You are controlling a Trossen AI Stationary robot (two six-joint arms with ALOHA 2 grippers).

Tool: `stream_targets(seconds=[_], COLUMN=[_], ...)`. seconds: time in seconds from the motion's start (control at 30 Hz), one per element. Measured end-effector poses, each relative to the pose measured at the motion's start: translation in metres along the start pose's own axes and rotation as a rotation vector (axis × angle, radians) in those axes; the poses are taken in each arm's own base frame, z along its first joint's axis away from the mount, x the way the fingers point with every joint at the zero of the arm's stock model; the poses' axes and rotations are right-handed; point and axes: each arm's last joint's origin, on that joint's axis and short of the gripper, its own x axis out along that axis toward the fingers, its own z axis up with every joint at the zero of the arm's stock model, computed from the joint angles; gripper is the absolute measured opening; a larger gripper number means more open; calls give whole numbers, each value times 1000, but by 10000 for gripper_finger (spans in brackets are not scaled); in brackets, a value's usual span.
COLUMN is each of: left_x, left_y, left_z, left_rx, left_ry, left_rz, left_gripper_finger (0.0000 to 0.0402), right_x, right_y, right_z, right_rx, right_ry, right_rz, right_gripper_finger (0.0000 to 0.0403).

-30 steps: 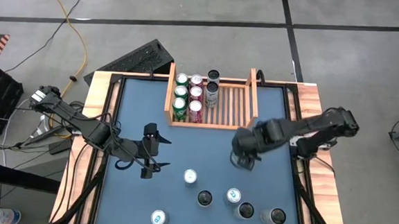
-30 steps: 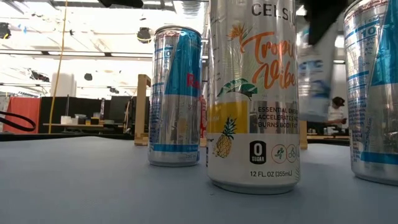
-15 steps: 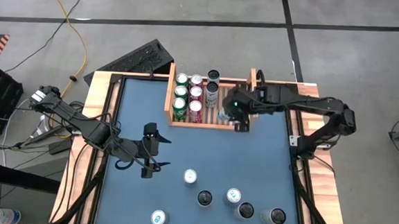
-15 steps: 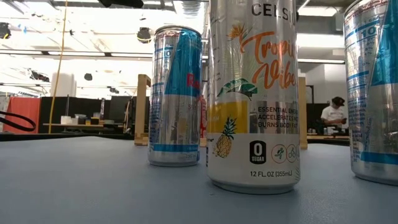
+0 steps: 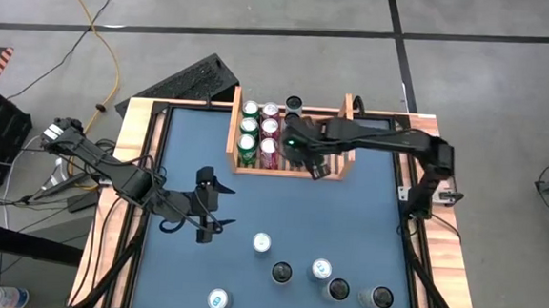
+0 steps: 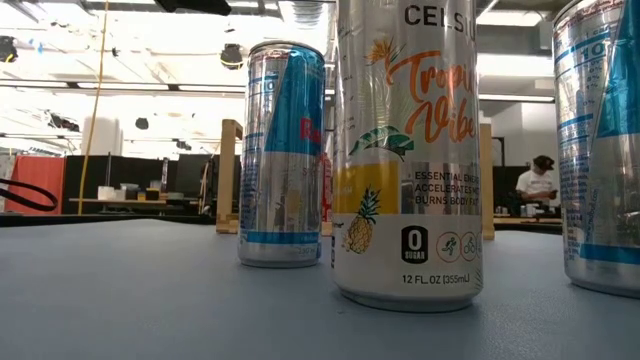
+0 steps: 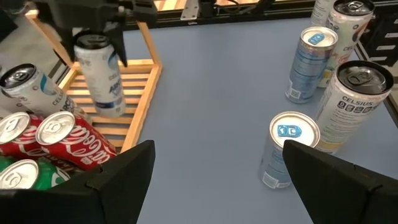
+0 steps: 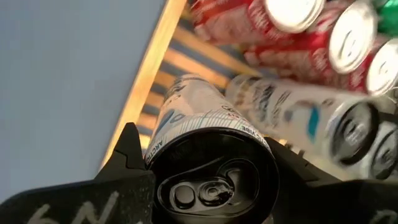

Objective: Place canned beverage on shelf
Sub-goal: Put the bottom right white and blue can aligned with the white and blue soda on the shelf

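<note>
— What's nearest on the table (image 5: pixel 366 212)?

— Six loose cans along the near edge. Just past them the left gripper (image 5: pixel 211 206) hovers over the blue surface, fingers spread wide and holding nothing.

— And farther back?

— The right gripper (image 5: pixel 310 156) reaches over the shelf (image 5: pixel 341 129), fingers clamped on a white can (image 7: pixel 101 71), which hangs over the slats beside the red, green and white cans (image 5: pixel 259 132) already standing there.

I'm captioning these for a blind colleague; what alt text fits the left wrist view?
The right gripper holds a white can above the slatted shelf, beside red cans. Five more cans stand on the blue table.
</note>
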Motion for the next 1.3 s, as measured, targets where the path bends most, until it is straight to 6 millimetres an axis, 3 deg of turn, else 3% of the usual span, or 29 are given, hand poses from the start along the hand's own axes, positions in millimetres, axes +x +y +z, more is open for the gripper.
stream_targets(seconds=[0.23,0.43,0.57,1.3], left_x=[0,0,0,0], left_y=[0,0,0,1], left_z=[0,0,-1,-1], left_rx=[-4,-10,-6,-15], left_ry=[-4,-2,6,2], left_rz=[0,0,2,25], left_gripper_finger=[341,341,341,341], right_x=[9,11,19,41], right_y=[-29,-49,-52,-64], right_z=[16,17,16,10], right_rx=[-1,23,37,-3], right_ry=[23,23,-6,-17], right_rz=[77,137,206,218], right_gripper_finger=[166,166,166,166])
